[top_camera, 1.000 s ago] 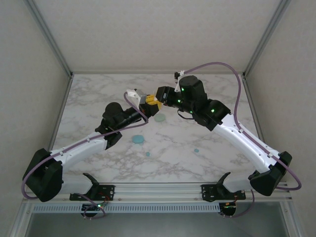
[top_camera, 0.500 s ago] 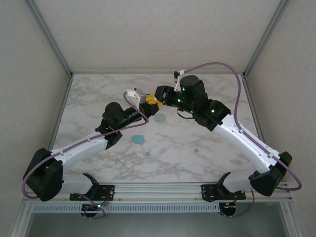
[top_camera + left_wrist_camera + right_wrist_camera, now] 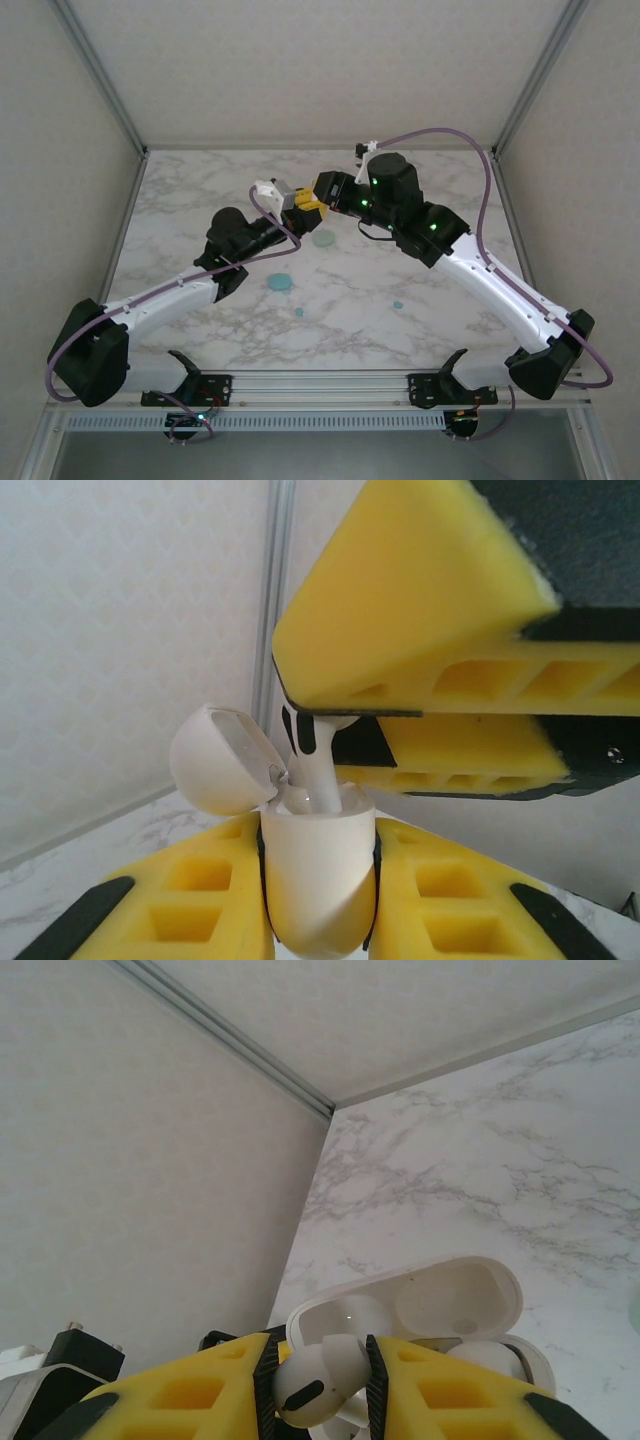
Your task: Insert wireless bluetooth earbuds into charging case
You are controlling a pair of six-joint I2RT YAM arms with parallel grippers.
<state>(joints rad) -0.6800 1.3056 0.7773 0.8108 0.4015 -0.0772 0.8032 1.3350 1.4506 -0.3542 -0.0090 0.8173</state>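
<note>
In the left wrist view a white charging case (image 3: 318, 872) stands upright with my left gripper (image 3: 318, 885) shut on its body. Its lid (image 3: 215, 760) hangs open to the left. A white earbud (image 3: 322, 776) stands stem-down in the case mouth, under the yellow fingers (image 3: 420, 610) of my right gripper. In the right wrist view that earbud (image 3: 322, 1380) is pinched in my right gripper (image 3: 320, 1388), with the open lid (image 3: 440, 1305) just behind. From above, the left gripper (image 3: 296, 209) and right gripper (image 3: 315, 203) meet tip to tip over the table's far middle.
On the marble table (image 3: 450, 300) lie a pale green round case (image 3: 323, 238) under the grippers and a teal round case (image 3: 280, 283) nearer me. Two tiny teal earbuds (image 3: 299, 312) (image 3: 397, 304) lie toward the front. Walls and metal posts bound the table.
The right arm has shifted very slightly at the meeting point. Both grips are unchanged, and the things on the table have not moved.
</note>
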